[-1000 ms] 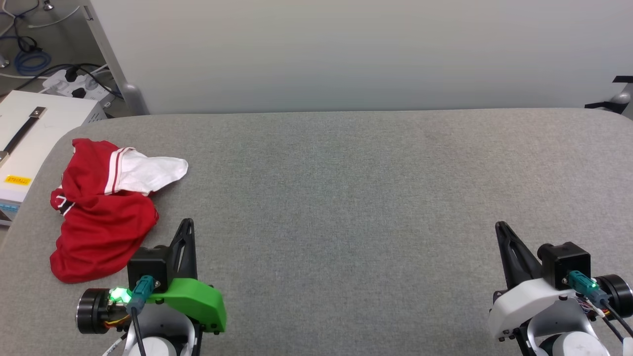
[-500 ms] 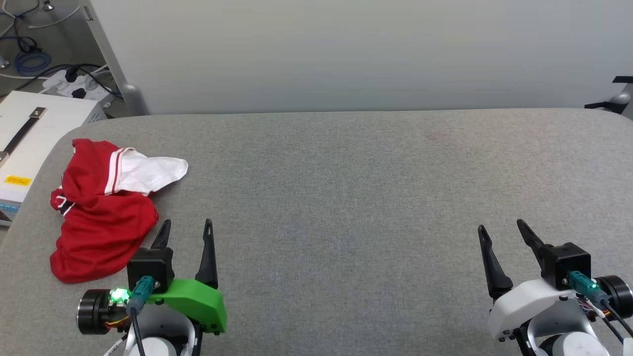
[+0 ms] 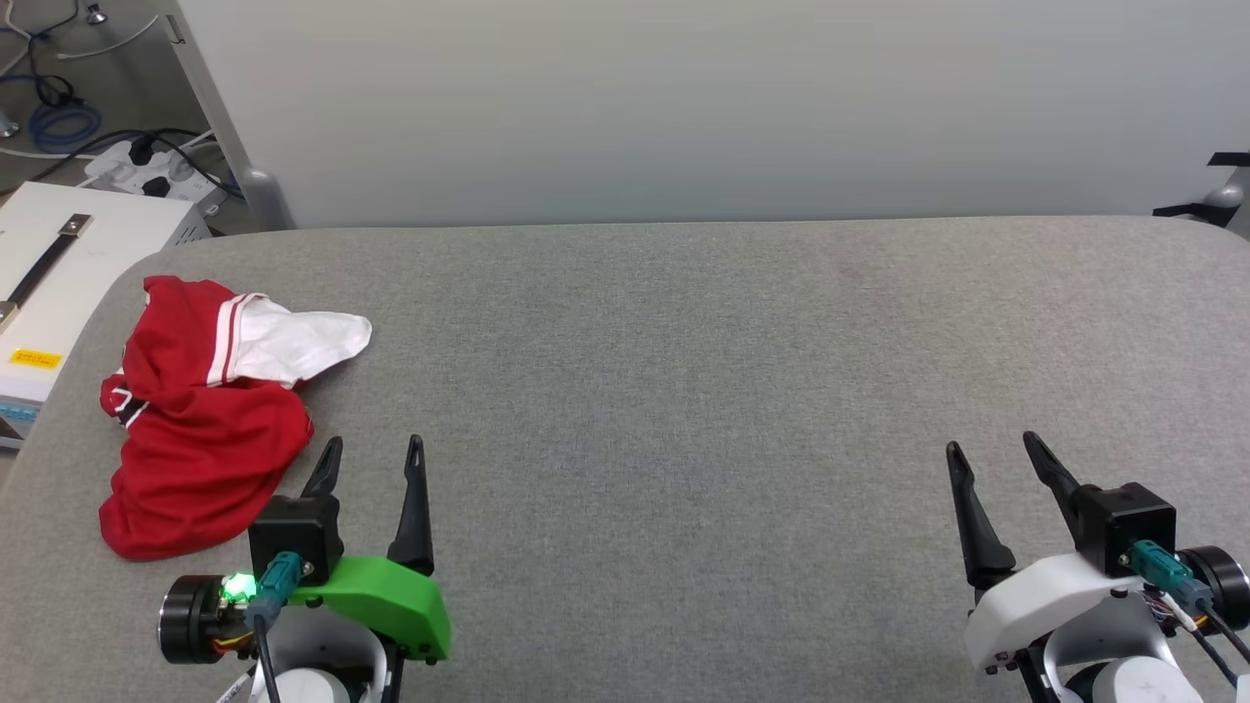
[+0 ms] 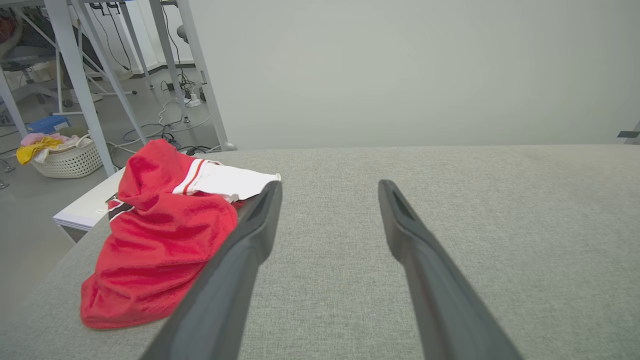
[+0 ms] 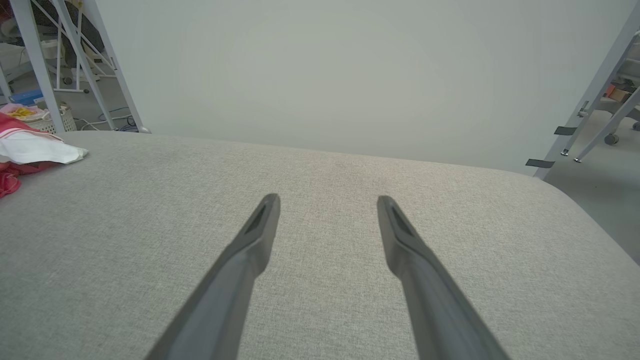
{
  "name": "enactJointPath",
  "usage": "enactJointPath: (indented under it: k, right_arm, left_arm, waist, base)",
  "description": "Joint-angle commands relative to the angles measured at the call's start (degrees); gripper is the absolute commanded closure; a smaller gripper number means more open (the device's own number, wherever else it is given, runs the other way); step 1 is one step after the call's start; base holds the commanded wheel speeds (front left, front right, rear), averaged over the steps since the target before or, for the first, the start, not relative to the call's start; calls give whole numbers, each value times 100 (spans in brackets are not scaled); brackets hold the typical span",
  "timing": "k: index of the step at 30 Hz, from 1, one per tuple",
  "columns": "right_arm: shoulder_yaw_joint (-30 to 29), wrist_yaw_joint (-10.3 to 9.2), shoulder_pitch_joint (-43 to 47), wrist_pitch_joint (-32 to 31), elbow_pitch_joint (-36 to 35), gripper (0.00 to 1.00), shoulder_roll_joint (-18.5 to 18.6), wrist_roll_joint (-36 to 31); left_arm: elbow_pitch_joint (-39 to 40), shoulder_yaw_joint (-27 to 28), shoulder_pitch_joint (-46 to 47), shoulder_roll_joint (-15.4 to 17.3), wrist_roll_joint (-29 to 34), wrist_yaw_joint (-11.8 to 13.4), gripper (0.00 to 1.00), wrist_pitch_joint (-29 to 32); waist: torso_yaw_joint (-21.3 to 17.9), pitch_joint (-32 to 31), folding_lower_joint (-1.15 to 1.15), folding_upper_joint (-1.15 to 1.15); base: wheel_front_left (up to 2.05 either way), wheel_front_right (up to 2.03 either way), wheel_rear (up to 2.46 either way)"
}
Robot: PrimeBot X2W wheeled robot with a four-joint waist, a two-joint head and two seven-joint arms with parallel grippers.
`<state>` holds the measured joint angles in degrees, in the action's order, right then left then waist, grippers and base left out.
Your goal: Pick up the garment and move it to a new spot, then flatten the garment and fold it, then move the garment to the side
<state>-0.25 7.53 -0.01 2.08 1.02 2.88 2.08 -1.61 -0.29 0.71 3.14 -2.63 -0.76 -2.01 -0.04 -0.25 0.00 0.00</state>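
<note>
The garment [image 3: 200, 430], a red jersey with a white sleeve and red-and-white striped trim, lies crumpled at the far left of the grey table [image 3: 684, 371]. In the left wrist view the garment [image 4: 160, 235] sits just left of my fingers. My left gripper [image 3: 376, 447] stands open and empty, close to the garment's right edge but apart from it. Far over at the lower right, my right gripper [image 3: 988, 444] is open above bare table. The right wrist view catches the garment's sleeve [image 5: 35, 147] at its left edge.
A white box [image 3: 59, 264] stands beside the table's left end, with cables and a power strip [image 3: 146, 166] on the floor behind it. A pale wall runs along the table's far edge. A laundry basket [image 4: 65, 157] sits on the floor.
Both grippers went from shut to open. The garment has not moved.
</note>
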Motion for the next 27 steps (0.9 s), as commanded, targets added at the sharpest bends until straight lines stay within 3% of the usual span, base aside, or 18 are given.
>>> enactJointPath:
  k: [1, 27]
  right_arm:
    - [-10, -1, 43, 62, 27, 0, 0, 56]
    - [28, -2, 49, 367, -98, 0, 0, 352]
  left_arm:
    - [-34, -13, -59, -4, -73, -34, 0, -53]
    - [-63, -45, -90, -10, -381, -196, 0, -363]
  waist:
    - [0, 0, 0, 0]
    - [1, 73, 0, 0]
  base:
    - [0, 0, 0]
    - [0, 0, 0]
